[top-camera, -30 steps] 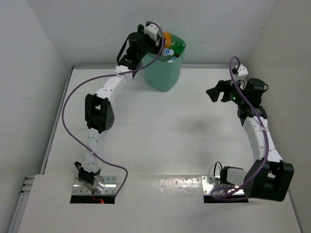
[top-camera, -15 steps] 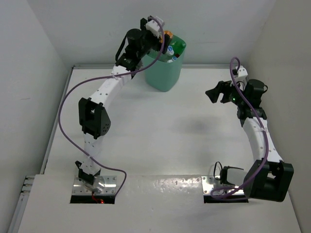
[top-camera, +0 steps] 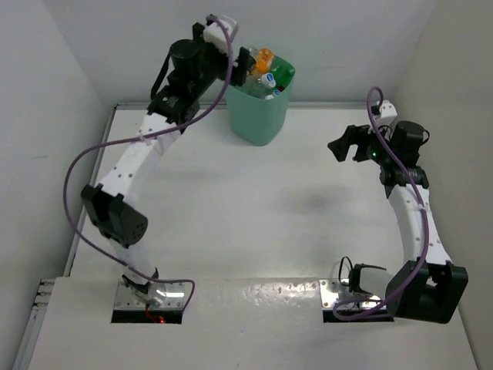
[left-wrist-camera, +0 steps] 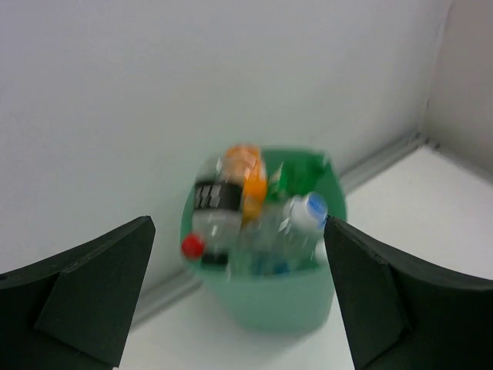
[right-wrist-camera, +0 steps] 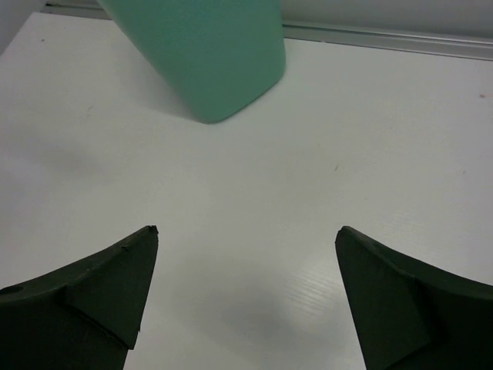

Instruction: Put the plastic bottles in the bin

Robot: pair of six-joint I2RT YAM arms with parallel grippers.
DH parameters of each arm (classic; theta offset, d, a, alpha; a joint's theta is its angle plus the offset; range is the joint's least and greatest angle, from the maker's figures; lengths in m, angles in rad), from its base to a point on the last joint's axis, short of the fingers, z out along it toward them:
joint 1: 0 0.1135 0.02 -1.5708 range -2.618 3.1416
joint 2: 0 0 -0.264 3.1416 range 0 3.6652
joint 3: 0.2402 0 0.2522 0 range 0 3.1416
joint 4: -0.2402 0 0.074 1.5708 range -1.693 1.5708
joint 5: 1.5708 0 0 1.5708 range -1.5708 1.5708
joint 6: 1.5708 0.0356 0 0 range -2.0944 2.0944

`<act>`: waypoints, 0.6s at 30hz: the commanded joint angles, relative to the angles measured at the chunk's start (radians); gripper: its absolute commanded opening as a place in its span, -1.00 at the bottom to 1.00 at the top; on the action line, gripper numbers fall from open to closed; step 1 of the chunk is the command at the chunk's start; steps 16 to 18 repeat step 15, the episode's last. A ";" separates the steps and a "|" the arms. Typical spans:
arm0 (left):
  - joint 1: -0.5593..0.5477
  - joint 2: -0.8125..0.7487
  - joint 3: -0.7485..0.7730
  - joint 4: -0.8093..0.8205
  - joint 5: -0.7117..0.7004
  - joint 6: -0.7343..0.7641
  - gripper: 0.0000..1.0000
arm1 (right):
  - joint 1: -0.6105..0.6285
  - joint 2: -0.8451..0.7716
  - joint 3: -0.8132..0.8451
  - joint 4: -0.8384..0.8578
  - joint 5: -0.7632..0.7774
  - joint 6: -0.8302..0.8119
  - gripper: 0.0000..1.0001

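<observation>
The mint-green bin (top-camera: 259,116) stands at the back of the table, against the wall, full of plastic bottles (top-camera: 268,79). In the left wrist view the bin (left-wrist-camera: 293,297) shows an orange bottle (left-wrist-camera: 248,179), a blue-capped clear one (left-wrist-camera: 306,212), a red-capped one (left-wrist-camera: 193,247) and a green one (left-wrist-camera: 296,173), all blurred. My left gripper (top-camera: 245,68) is open and empty, raised just left of the bin's rim. My right gripper (top-camera: 344,146) is open and empty above the table's right side; the bin's lower wall (right-wrist-camera: 208,54) shows in its wrist view.
White walls close the table at the back and both sides. A grey rail (right-wrist-camera: 370,35) runs along the foot of the back wall. The left arm's purple cable (top-camera: 81,185) loops out over the left side of the table.
My left arm has pulled back and to the left, away from over the bin, with its jaws empty. More bottles now show in the bin's mouth. The right arm has barely moved.
</observation>
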 commanded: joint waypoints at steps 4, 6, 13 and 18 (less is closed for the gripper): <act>0.155 -0.281 -0.373 -0.245 -0.056 -0.085 0.98 | -0.016 0.027 0.180 -0.236 0.107 -0.084 0.98; 0.190 -0.353 -0.554 -0.245 -0.052 -0.130 0.98 | -0.024 0.041 0.204 -0.287 0.115 -0.084 0.98; 0.346 -0.521 -0.773 -0.231 0.060 -0.173 0.98 | -0.039 0.020 0.189 -0.281 0.105 -0.084 0.98; 0.374 -0.521 -0.785 -0.231 0.092 -0.185 0.98 | -0.043 0.011 0.188 -0.281 0.107 -0.086 0.98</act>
